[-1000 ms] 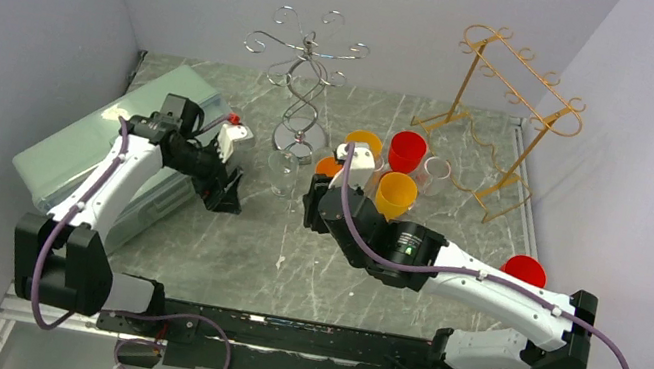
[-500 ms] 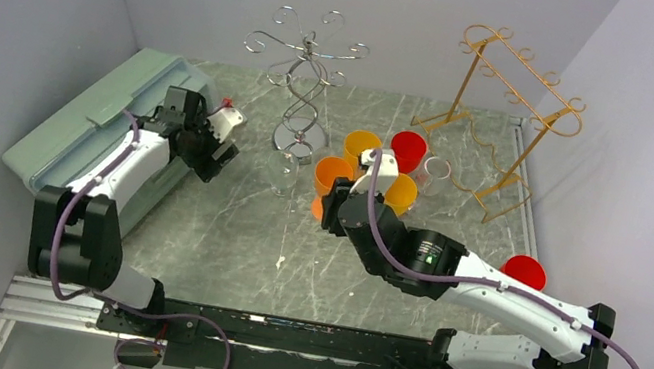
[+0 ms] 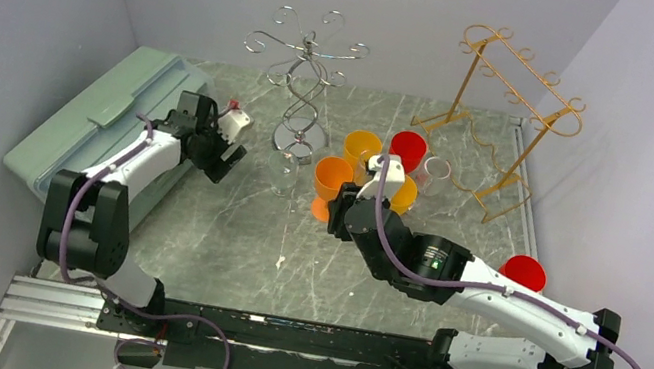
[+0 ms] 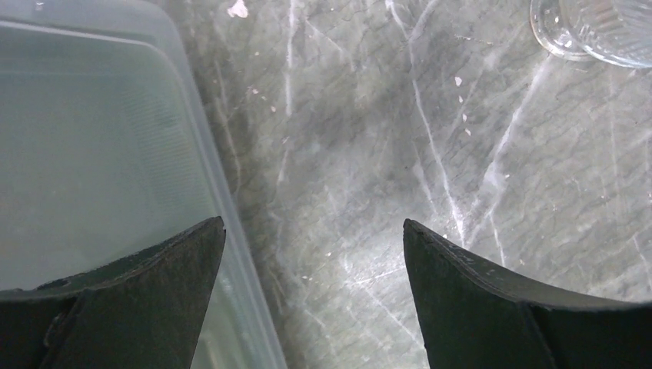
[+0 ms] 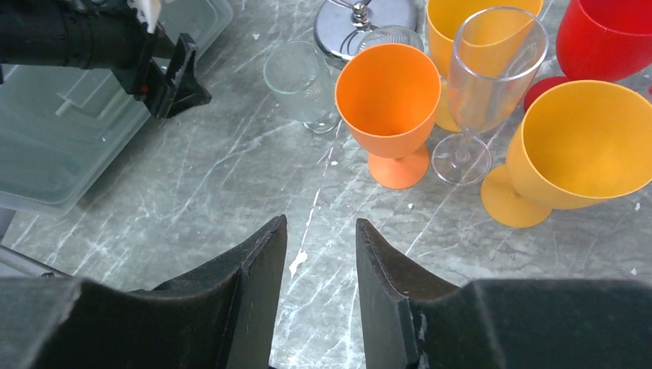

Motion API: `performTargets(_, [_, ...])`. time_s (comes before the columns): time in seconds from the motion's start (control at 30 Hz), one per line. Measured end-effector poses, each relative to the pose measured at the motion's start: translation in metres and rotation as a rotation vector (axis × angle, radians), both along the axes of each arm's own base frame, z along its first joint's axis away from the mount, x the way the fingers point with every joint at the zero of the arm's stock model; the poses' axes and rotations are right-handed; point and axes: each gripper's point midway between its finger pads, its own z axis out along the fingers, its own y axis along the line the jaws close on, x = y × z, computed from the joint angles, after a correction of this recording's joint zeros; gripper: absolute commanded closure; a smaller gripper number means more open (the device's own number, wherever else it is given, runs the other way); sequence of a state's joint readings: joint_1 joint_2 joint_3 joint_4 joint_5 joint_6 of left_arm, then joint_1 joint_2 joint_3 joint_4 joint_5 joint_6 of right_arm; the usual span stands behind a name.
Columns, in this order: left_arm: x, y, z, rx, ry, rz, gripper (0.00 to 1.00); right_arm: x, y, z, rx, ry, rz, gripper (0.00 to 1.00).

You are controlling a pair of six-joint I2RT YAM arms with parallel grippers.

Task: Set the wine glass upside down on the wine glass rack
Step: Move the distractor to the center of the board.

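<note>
Several wine glasses stand mid-table: an orange one [image 3: 332, 177] [image 5: 388, 100], a tall clear one [image 5: 492, 69], yellow ones [image 3: 362, 145] [image 5: 592, 142] and a red one [image 3: 408, 146]. A small clear glass [image 3: 282, 172] [image 5: 301, 77] stands by the base of the silver rack [image 3: 306, 69]. The gold rack [image 3: 500, 103] stands at the back right. My right gripper [image 3: 337, 217] [image 5: 321, 223] hovers just in front of the orange glass, jaws narrowly open and empty. My left gripper [image 3: 224, 158] [image 4: 314, 223] is open and empty beside the box, left of the clear glass.
A pale green lidded plastic box [image 3: 90, 123] [image 4: 92, 138] lies at the left, its edge under my left jaws. Another red glass [image 3: 523, 271] stands at the right, near my right arm. Walls close in the table on three sides.
My left arm has swung back toward the silver rack, and the box has shifted with it. My right gripper has drawn back to the right, uncovering the orange glass.
</note>
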State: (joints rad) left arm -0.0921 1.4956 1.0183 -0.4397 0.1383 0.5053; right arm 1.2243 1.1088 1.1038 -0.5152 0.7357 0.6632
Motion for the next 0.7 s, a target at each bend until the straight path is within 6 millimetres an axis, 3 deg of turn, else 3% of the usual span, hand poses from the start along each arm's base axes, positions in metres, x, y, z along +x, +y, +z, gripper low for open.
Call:
performTargets(0.13, [0.004,-0.003,-0.019,0.005,0.036,0.018,0.09,0.000,0.000,0.000,0.002,0.001,-0.001,0.61])
performTargets(0.37, [0.016,0.012,-0.057,0.076,0.085,0.103,0.07,0.000,0.001,-0.002,0.001,0.004,-0.003,0.63])
performTargets(0.7, [0.057,0.015,-0.059,0.090,0.034,0.176,0.06,0.004,0.011,-0.013,-0.035,0.019,-0.005,0.63])
